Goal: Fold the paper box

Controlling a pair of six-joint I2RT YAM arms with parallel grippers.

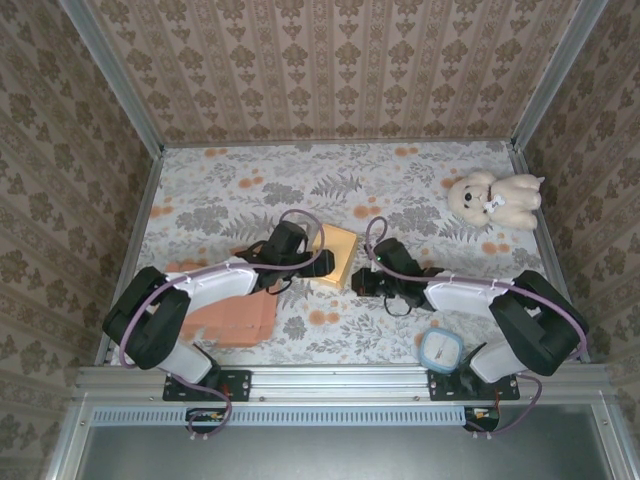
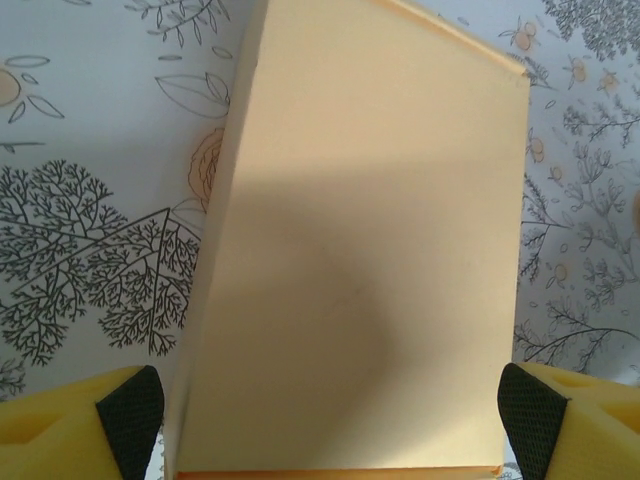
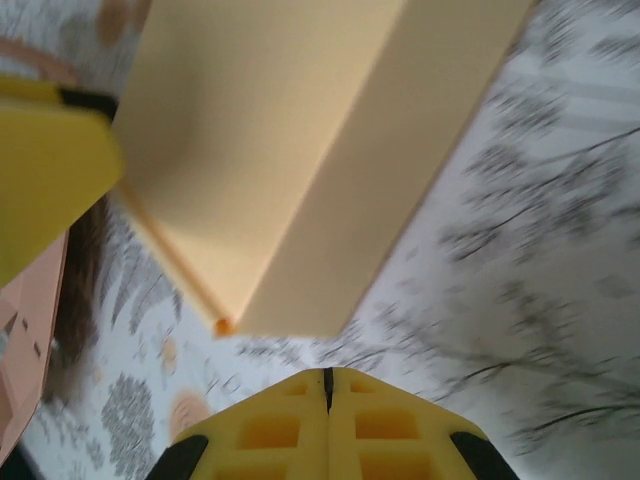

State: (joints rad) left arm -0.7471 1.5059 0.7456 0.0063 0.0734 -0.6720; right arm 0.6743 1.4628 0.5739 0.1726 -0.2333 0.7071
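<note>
At the table's centre, we find the left gripper (image 2: 330, 425) spread wide, its pads (image 2: 130, 415) flanking the paper box (image 1: 336, 254); we cannot tell whether they touch it. The right gripper (image 3: 327, 385) is clenched on nothing, just right of the box. The box is pale orange, with a smooth top face. The tablecloth (image 1: 400, 190) is floral; patterned wallpaper (image 1: 330, 60) lines the walls. A plush bear (image 1: 495, 198) sits far right.

Yellow paper box (image 1: 335, 254), folded, mid-table
</note>
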